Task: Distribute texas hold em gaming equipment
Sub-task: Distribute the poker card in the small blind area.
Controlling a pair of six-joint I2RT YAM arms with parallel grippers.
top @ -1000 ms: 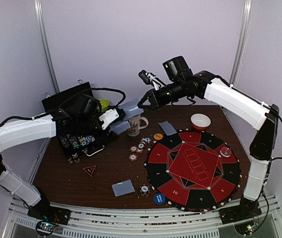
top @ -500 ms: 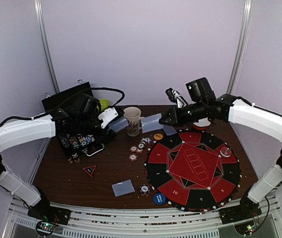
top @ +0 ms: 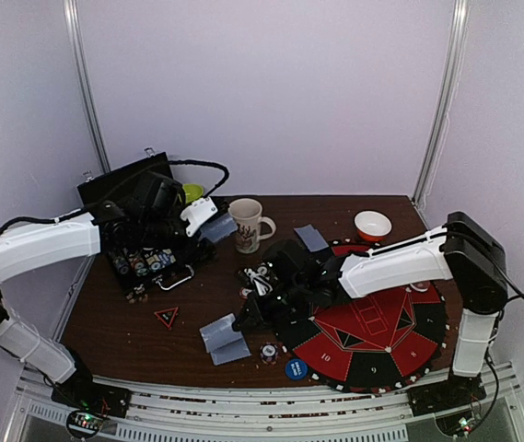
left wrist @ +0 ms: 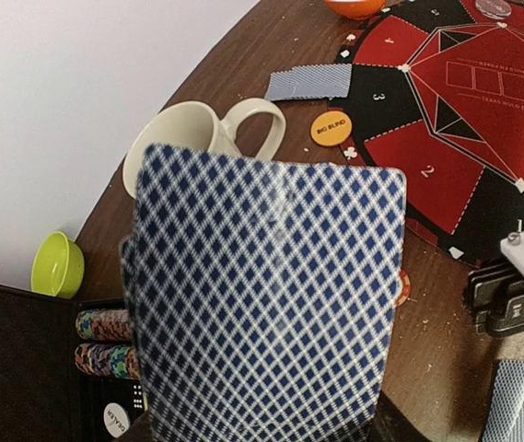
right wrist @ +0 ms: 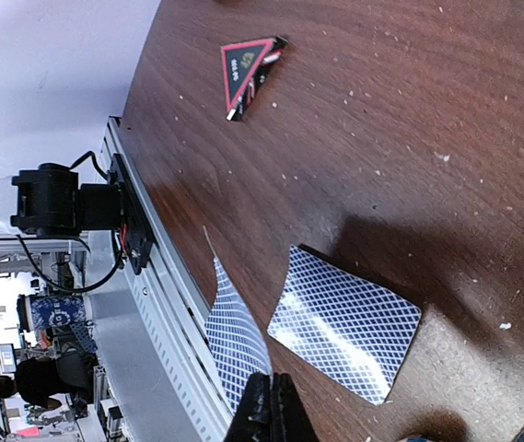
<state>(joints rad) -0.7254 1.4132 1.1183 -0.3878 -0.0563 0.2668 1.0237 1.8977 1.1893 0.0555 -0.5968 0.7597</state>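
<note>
A single card (right wrist: 234, 341) is pinched edge-on between the pressed-together fingers of the right hand (right wrist: 266, 394), low over the tabletop (right wrist: 409, 138), just beside a face-down card (right wrist: 344, 336). A pack of cards (left wrist: 262, 295) is gripped by the left hand (top: 208, 221) near the mug (left wrist: 188, 138).

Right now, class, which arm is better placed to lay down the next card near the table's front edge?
Right. The right pincer is shut on a single card, low beside the flat card lying there. The left pincer holds the deck far back, by the mug.
</note>
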